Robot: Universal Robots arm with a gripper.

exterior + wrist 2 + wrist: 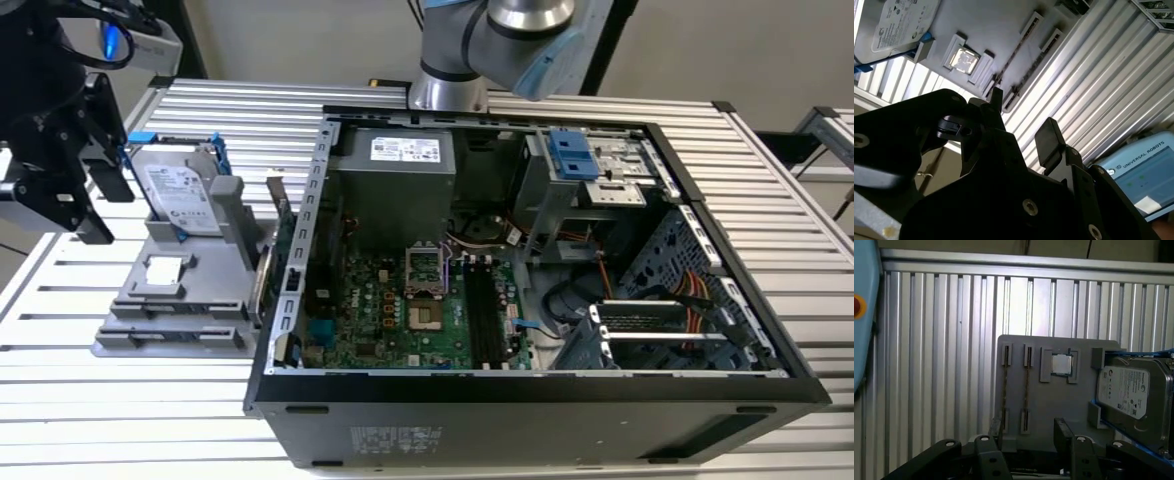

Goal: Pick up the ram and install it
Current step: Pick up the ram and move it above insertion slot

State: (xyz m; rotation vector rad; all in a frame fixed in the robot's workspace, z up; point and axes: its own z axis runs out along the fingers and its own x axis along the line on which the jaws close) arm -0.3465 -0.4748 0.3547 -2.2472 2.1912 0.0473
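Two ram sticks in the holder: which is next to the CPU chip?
The inner ram stick, right beside the CPU chip; the outer ram stick runs along the holder's edge.

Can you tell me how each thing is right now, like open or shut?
End effector, open, holding nothing.
Ram, two sticks on edge in the gray tray, not picked up.
Hard drive, upright in its blue frame.
Processor chip, flat in the tray.
Computer case, side open.

Thin ram (pixel 1026 387), apparently on edge, slotted upright in the gray holder (pixel 1054 405)
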